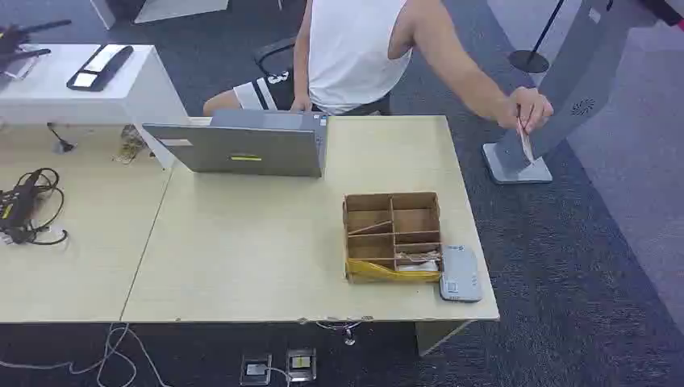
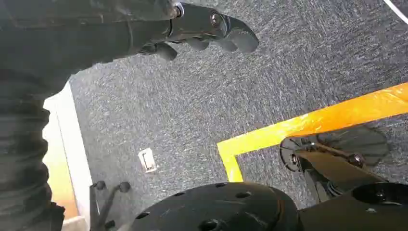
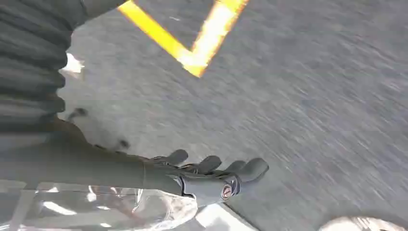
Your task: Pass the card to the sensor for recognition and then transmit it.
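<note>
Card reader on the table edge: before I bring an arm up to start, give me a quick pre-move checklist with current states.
1. Card reader reachable at the table's near right corner, beside the cardboard divider box: ok.
2. Card located: a person's hand holds a card-like item off the table's right side; whether it is the task card: cannot tell.
3. Left hand free, hanging over carpet, holding nothing: ok.
4. Right hand free, holding nothing, though the picture is blurred: ok.
5. Workspace clear of people: the person sits at the far edge of the table, an arm stretched out past its right side: not ok.
6. Cards in the box: cannot tell.
</note>
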Action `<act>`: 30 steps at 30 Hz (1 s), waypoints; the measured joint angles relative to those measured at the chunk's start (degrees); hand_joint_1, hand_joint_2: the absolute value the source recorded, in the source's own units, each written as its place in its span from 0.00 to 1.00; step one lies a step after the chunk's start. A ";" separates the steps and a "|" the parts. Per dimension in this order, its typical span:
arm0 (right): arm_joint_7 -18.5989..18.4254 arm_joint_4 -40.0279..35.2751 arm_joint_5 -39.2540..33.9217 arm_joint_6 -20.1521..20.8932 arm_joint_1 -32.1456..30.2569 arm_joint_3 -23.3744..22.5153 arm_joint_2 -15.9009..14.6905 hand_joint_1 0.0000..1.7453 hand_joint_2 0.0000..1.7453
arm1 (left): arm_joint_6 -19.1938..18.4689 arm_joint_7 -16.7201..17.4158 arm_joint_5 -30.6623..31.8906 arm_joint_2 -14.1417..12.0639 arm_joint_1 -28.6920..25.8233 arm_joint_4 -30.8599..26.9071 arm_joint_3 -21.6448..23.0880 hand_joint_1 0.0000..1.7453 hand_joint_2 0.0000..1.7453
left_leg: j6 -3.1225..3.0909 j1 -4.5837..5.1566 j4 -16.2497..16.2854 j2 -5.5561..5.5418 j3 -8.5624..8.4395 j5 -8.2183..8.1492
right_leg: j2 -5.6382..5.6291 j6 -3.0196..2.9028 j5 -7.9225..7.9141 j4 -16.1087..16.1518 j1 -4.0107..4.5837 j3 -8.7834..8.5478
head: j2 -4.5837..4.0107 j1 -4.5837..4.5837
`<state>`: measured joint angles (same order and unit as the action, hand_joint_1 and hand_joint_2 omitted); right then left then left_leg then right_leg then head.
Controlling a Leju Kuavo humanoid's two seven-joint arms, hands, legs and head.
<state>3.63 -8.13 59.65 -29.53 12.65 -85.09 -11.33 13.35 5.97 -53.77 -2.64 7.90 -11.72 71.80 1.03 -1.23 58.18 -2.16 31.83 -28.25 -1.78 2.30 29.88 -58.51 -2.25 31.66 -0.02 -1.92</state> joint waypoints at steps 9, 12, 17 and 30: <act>-1.97 -1.03 0.18 0.61 10.96 -0.09 -16.66 0.00 1.00 | -0.17 0.00 -0.31 -0.24 -0.06 0.00 0.00 0.00 1.00 | -0.22 0.30 0.02 0.01 0.02 0.14 | -0.01 0.26 -0.18 0.00 -0.30 0.05 | 0.00 0.02; -2.85 -2.68 -0.68 4.92 16.23 -0.02 -20.84 0.00 1.00 | -0.17 -0.11 -0.63 -0.28 -0.07 0.00 0.00 0.00 1.00 | -0.28 0.28 0.02 0.00 0.05 0.18 | 0.01 0.27 -0.20 -0.01 -0.28 0.01 | 0.00 -0.07; -30.45 -21.27 -16.90 17.74 16.56 5.78 -20.64 0.00 1.00 | -2.12 -0.44 -0.90 -0.31 0.13 0.00 0.00 0.00 1.00 | -0.45 0.35 0.08 -1.02 0.02 0.29 | 0.86 0.62 0.07 0.05 -0.34 -0.22 | 0.00 -0.05; -41.95 -62.20 -36.85 1.09 8.75 41.89 -28.33 0.00 1.00 | -3.78 -0.48 -1.18 -0.68 0.06 0.02 -0.15 0.00 1.00 | -0.64 0.60 -0.04 -0.42 0.10 0.25 | 0.31 0.71 -0.05 -0.05 -0.64 -0.14 | 0.00 0.02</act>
<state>-38.32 -70.33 22.80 -28.43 21.40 -43.20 -39.67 9.57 5.49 -54.95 -3.32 7.96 -11.69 71.65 0.40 -0.63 58.14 -2.58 31.94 -28.01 -1.46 3.00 29.82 -58.56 -2.90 31.53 -0.02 -1.90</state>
